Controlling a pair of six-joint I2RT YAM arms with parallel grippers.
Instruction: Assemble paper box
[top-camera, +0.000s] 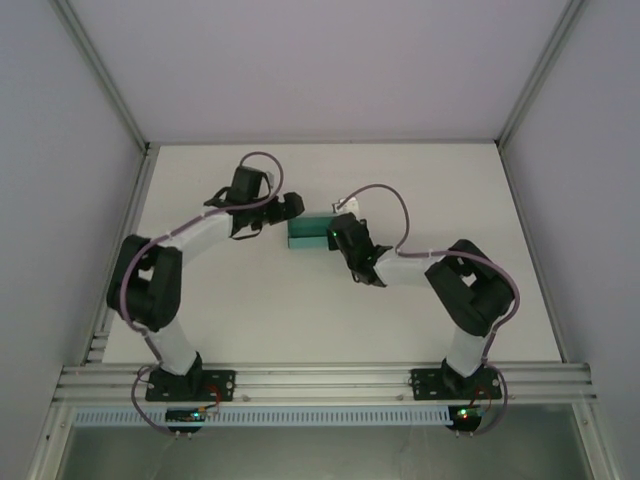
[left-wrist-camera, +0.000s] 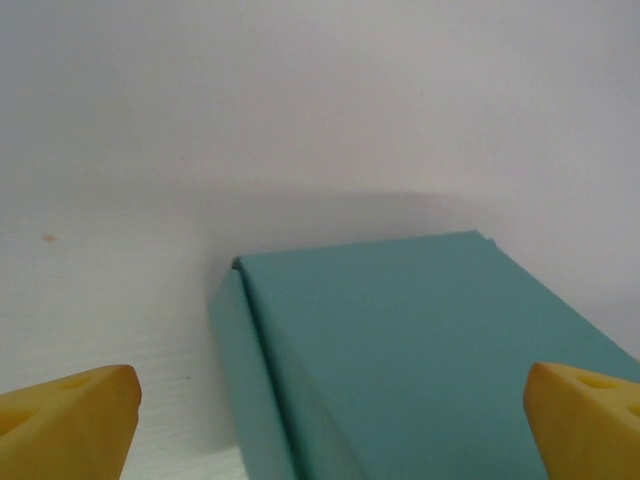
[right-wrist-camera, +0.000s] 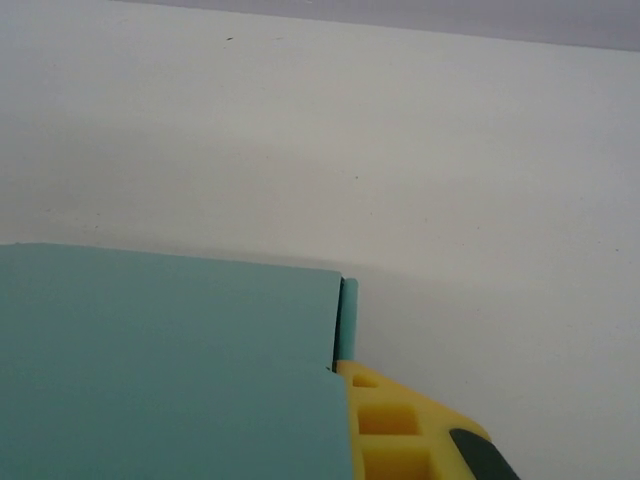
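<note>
The paper box (top-camera: 308, 233) is a small teal-green rectangular box lying on the white table (top-camera: 250, 320) between my two grippers. In the left wrist view the paper box (left-wrist-camera: 420, 350) has its top panel folded over, with a seam down its left side. My left gripper (left-wrist-camera: 330, 425) is open, its yellow fingertips (left-wrist-camera: 70, 420) wide on either side of the box's end and not touching it. At the box's other end, my right gripper (right-wrist-camera: 345, 375) is shut on the paper box (right-wrist-camera: 170, 360). One yellow finger (right-wrist-camera: 400, 430) lies against the side wall, and the teal card hides the other.
Grey enclosure walls and an aluminium frame (top-camera: 130, 130) ring the white table. Both arm bases are bolted to the rail (top-camera: 320, 382) at the near edge. Bare table surface (top-camera: 400, 180) lies behind the box.
</note>
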